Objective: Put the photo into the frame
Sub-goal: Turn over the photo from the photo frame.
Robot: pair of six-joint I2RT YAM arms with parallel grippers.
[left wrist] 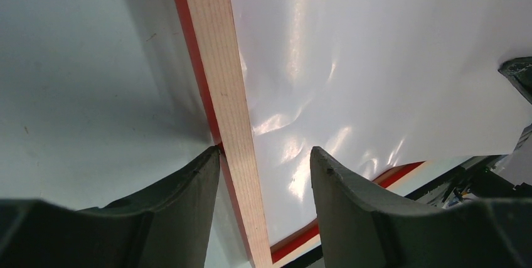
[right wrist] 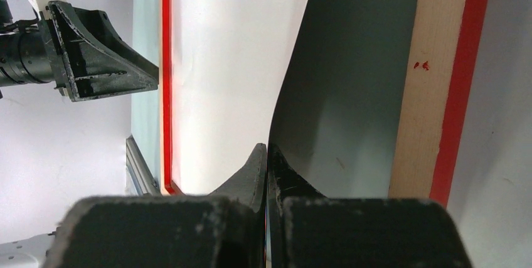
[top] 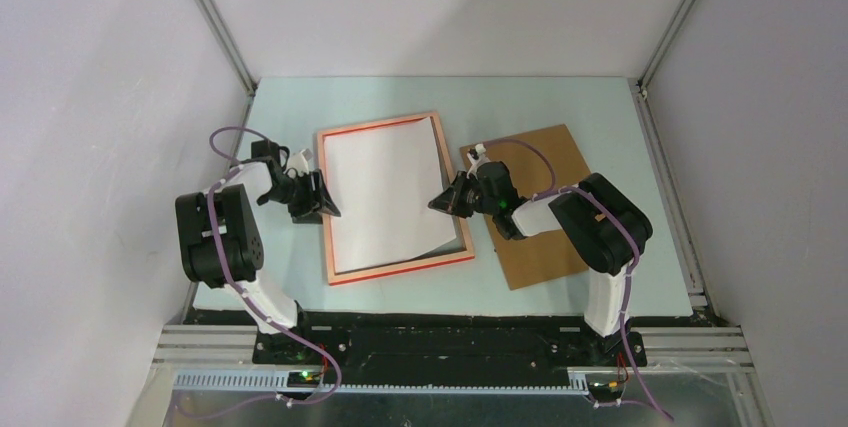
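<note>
The frame (top: 400, 269) lies flat mid-table with its pale wood back up and red showing at its edges. The photo (top: 385, 192) rests inside it, white back up. My right gripper (top: 447, 199) is shut on the photo's right edge, which is lifted and stops short of the frame's right rail (right wrist: 433, 92). In the right wrist view the photo (right wrist: 232, 61) runs down between the closed fingertips (right wrist: 266, 149). My left gripper (left wrist: 266, 149) is open and straddles the frame's left rail (left wrist: 219, 61), one finger (left wrist: 188, 199) touching the red outer edge and the other over the photo (left wrist: 376, 48).
A plain brown backing board (top: 540, 247) lies right of the frame, partly under my right arm. White enclosure walls and metal rails (top: 665, 177) border the pale table (top: 280, 107).
</note>
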